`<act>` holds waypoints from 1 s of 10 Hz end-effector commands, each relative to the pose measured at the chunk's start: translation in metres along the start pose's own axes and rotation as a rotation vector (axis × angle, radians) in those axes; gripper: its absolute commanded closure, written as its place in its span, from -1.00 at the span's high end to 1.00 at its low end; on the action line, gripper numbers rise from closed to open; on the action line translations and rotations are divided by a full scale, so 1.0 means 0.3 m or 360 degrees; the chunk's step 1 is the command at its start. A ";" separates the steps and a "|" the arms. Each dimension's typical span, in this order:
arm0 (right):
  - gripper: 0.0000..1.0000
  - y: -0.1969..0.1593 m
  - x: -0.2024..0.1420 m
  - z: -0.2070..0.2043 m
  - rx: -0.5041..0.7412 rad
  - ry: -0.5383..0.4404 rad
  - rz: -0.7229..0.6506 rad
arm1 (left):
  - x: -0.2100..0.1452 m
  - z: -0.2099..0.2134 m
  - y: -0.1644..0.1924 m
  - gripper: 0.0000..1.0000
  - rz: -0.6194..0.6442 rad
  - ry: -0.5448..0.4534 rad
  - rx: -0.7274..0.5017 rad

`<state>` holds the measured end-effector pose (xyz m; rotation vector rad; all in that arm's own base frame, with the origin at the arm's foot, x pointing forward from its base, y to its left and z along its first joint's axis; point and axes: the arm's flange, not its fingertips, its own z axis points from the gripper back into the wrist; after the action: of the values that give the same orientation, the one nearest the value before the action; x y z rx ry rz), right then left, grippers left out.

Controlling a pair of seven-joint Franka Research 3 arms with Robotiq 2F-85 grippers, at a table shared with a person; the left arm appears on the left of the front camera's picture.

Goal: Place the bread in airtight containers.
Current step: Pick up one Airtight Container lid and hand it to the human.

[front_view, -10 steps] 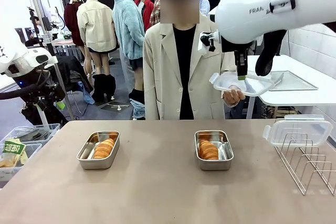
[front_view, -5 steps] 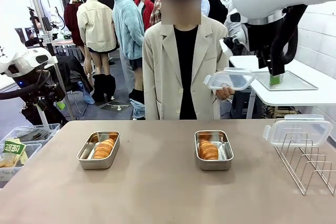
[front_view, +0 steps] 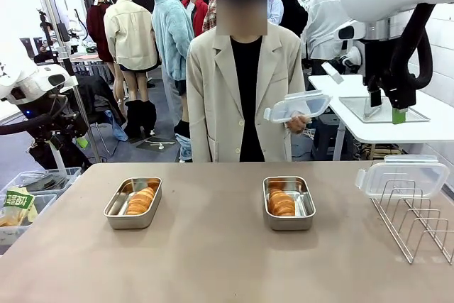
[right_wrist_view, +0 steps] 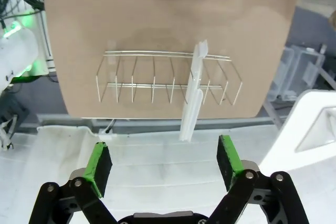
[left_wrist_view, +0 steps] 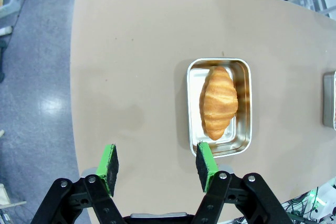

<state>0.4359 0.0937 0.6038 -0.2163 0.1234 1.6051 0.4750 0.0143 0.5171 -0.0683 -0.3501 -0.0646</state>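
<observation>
We look across a tan bench (front_view: 213,267) at a person (front_view: 237,97) in a pale jacket standing at its far side. Two small steel pans sit on the bench, well apart and uncovered. The left pan (front_view: 119,204) holds golden bread (front_view: 140,200), and the right pan (front_view: 305,204) holds more bread (front_view: 281,202).

The person's hand (front_view: 298,124) holds a clear lid (front_view: 296,106) at chest height, slightly tilted. At the bench's right edge a wire rack (front_view: 418,225) carries a second lid (front_view: 402,175).

The right claw (front_view: 386,108) hangs high on the right, away from the person. Its jaws are spread wide and hold nothing. In its wrist view the right claw (right_wrist_view: 164,163) looks down on the wire rack (right_wrist_view: 131,82), where the second lid (right_wrist_view: 191,103) stands on edge between the wires.

In the left wrist view the left claw (left_wrist_view: 157,163) hovers over the bench (left_wrist_view: 131,77). It is open and empty. The left pan (left_wrist_view: 244,87) with its bread (left_wrist_view: 218,100) lies just past one finger.
</observation>
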 end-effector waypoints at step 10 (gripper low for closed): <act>1.00 0.000 0.000 0.000 0.0000 0.0000 0.0000 | -0.001 0.008 0.003 0.54 0.0011 0.0004 0.0033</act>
<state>0.4369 0.0944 0.6041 -0.2097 0.1185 1.6022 0.4750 0.0143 0.5171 -0.0683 -0.3500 -0.0646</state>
